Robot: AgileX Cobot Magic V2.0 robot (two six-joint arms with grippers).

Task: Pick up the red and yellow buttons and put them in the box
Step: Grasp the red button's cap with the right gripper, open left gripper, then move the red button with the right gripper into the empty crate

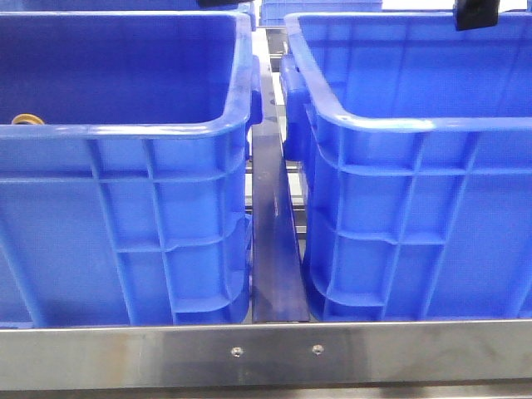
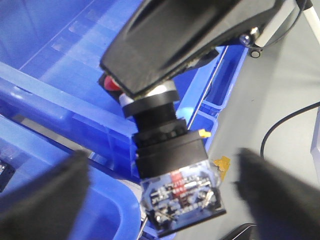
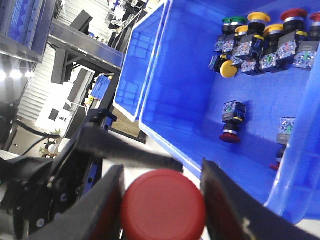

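Note:
My right gripper (image 3: 162, 200) is shut on the dark red cap of a red button (image 3: 164, 207). In the left wrist view the same red button (image 2: 167, 150) hangs from the right gripper's black fingers (image 2: 190, 40), contact block downward. My left gripper (image 2: 162, 192) is open, with one blurred finger (image 2: 45, 195) on each side of that block and apart from it. Several yellow buttons (image 3: 228, 68) and red ones (image 3: 231, 122) lie in a blue crate (image 3: 185, 100) below the right gripper. In the front view an orange-yellow cap (image 1: 25, 119) peeks over the left crate's rim.
Two big blue crates stand side by side in the front view, the left crate (image 1: 125, 216) and the right crate (image 1: 416, 216), with a narrow gap (image 1: 274, 241) between them and a metal rail (image 1: 266, 353) in front. A green button (image 3: 231, 21) lies among the others.

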